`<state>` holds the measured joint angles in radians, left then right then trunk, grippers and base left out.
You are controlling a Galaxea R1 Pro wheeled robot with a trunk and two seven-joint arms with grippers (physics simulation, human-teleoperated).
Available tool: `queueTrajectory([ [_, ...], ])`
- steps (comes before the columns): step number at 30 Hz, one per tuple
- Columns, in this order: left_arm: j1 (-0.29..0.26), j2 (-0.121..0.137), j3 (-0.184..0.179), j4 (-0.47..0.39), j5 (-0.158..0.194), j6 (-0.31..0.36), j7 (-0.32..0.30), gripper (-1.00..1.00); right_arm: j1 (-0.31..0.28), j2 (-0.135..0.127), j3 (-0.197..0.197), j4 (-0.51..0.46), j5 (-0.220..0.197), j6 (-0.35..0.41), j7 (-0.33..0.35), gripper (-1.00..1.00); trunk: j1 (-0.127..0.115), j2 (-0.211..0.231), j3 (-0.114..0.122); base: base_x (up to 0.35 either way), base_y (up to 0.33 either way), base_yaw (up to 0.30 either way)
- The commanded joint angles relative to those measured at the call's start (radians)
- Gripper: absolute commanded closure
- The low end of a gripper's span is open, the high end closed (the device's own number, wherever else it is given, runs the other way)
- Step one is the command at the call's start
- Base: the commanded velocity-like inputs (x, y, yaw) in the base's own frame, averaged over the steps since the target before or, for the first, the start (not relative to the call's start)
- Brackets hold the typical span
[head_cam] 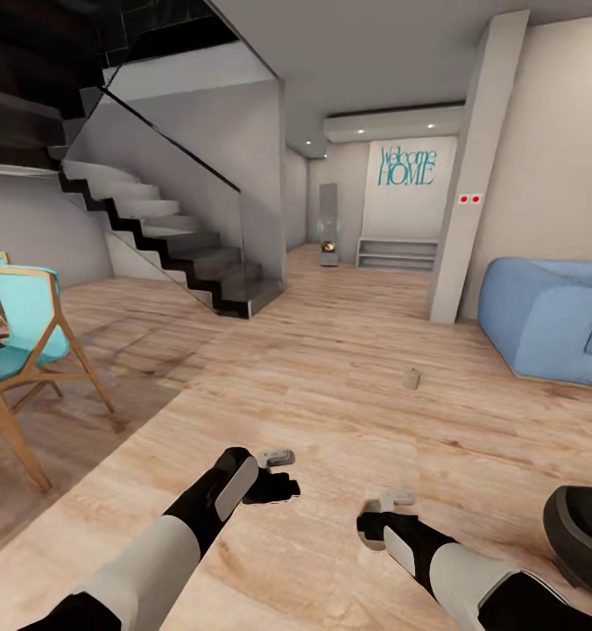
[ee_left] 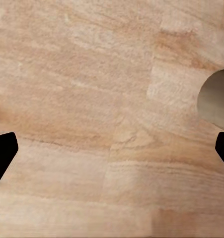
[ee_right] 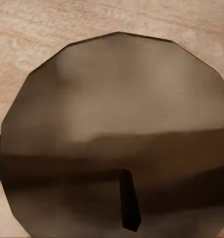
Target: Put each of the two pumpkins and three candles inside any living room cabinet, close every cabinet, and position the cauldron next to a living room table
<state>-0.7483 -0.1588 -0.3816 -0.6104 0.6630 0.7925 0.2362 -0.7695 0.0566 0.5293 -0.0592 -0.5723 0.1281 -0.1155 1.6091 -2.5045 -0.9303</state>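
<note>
The right gripper [head_cam: 372, 532] holds a stubby cream candle with a dark wick [ee_right: 116, 139]. The left gripper [head_cam: 274, 487] is open (nothing inside). Another small cream candle [head_cam: 411, 378] stands on the light wooden floor [head_cam: 331, 350], well beyond the right gripper.

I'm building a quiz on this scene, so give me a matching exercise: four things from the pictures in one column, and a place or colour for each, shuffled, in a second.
Things:
1. candle
2. sofa
3. chair
4. cauldron

Descriptions:
A. black, at the head view's lower right edge, beside the right arm
B. turquoise seat and back on a wooden frame, far left
C. small and beige, alone on the wooden floor ahead of both arms
D. light blue, against the right wall

Pairs: 1-C, 2-D, 3-B, 4-A
</note>
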Motion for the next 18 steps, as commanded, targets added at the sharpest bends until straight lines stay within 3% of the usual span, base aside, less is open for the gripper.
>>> queueTrajectory([
  [1, 0.000, 0.001, -0.003, -0.002, 0.010, 0.002, 0.009, -1.00, -0.001, 0.000, 0.009, -0.002, -0.007, 0.006, -0.006, 1.00, 0.000, 0.000, 0.000, 0.312, 0.103, -0.264],
  [7, -0.001, 0.001, -0.003, -0.002, 0.010, 0.002, 0.009, -1.00, -0.001, 0.000, 0.009, -0.002, -0.007, 0.005, -0.006, 1.00, 0.000, 0.000, 0.003, 0.312, 0.102, -0.249],
  [18, -0.001, 0.001, -0.004, -0.002, 0.010, 0.002, 0.009, -1.00, -0.001, 0.000, 0.009, -0.002, -0.008, 0.005, -0.006, 1.00, 0.000, 0.000, -0.001, 0.312, 0.101, -0.064],
])
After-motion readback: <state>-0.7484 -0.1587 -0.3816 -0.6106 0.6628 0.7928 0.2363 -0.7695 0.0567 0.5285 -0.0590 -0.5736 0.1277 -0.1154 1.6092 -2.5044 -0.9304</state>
